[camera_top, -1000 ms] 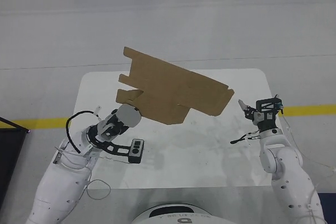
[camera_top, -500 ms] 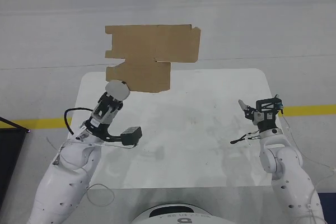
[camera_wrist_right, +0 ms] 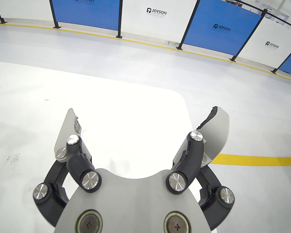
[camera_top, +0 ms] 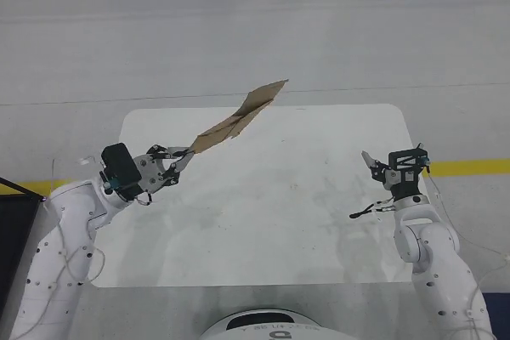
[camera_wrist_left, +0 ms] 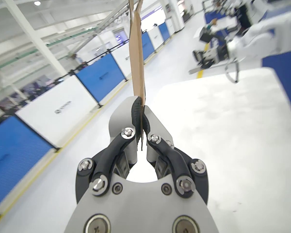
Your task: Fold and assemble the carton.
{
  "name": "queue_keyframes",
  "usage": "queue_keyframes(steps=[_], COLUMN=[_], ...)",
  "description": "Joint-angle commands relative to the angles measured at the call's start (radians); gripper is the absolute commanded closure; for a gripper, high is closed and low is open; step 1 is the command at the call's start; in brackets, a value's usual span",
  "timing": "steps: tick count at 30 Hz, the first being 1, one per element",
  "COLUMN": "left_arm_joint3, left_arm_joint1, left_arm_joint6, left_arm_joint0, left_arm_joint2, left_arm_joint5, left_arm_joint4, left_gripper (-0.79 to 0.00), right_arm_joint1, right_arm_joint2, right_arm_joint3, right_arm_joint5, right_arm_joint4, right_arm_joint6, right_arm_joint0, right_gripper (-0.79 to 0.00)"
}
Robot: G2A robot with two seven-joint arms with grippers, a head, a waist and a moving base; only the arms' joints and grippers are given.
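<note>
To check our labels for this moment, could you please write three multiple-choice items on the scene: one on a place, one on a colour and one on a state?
1. Where is the carton?
A. Lying flat on the table
B. Clamped in the left gripper, up in the air over the table's far left part
C. On the floor

2. What colour is the carton?
A. Brown
B. White
C. Blue

3. How does the right gripper stand?
A. Fingers shut on the carton
B. Fingers shut on nothing
C. Fingers spread open, holding nothing

Answers:
1 B: the left wrist view shows the fingers pinching the carton's edge, clear of the table.
2 A: the top view shows plain brown cardboard.
3 C: the right wrist view shows a wide gap with bare table between the fingers.
</note>
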Motion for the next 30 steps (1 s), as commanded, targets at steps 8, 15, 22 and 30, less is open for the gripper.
queue_keyframes(steps=[8, 15, 22, 30], left_arm_joint3=[0.035, 0.068, 0.295, 0.4], left_arm_joint1=[0.009, 0.006, 0.029, 0.05], left_arm_joint6=[-0.073, -0.077, -0.383, -0.64], left_arm_joint0=[-0.033, -0.024, -0.213, -0.329], left_arm_joint2=[0.021, 0.052, 0.325, 0.391], left_arm_joint5=[-0.049, -0.049, -0.049, -0.049], left_arm_joint4=[-0.189, -0.261, -0.929, -1.294], left_gripper=[0.0, 0.0, 0.0, 0.0], right_arm_joint1=[0.0, 0.0, 0.009, 0.015], right_arm_joint2=[0.0, -0.004, -0.058, -0.088], right_arm_joint3=[0.0, -0.002, -0.021, -0.011], right_arm_joint5=[0.0, -0.017, -0.415, -0.614], right_arm_joint4=[0.0, -0.001, 0.193, 0.49], right_arm_joint6=[0.0, 0.002, 0.12, 0.325], right_arm_joint0=[0.0, 0.005, 0.09, 0.173], right_gripper=[-0.785, -0.785, -0.785, -0.785])
